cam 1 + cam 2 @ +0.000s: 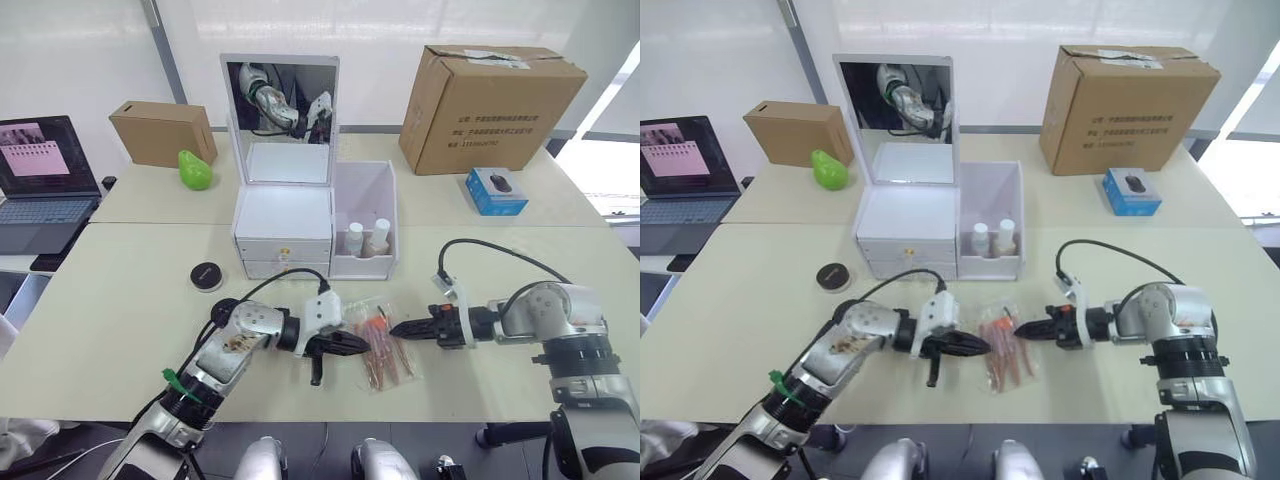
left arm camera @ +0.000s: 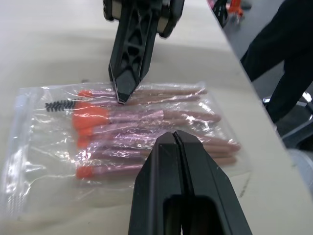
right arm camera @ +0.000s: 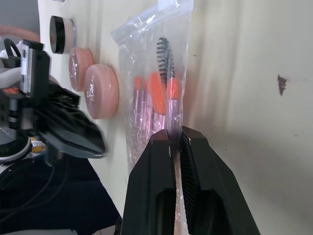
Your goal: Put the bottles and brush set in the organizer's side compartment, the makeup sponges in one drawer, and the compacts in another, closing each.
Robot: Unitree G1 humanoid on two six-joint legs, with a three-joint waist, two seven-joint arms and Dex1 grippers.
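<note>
At the far edge you see a large cardboard box, a small cardboard box, a green pear, a laptop and a blue mouse box.

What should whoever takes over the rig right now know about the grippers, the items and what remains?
Left gripper: shut, empty, at the left edge of the brush set.
Right gripper: shut, apparently pinching the pouch's edge; the pouch lies flat on the table.
Done: two bottles stand in the side compartment of the organizer.
Both drawers are shut.
On the table: two makeup sponges beside the left arm and two compacts.
Left: brush set into the side compartment, sponges into one drawer, compacts into the other, closing each.
</note>
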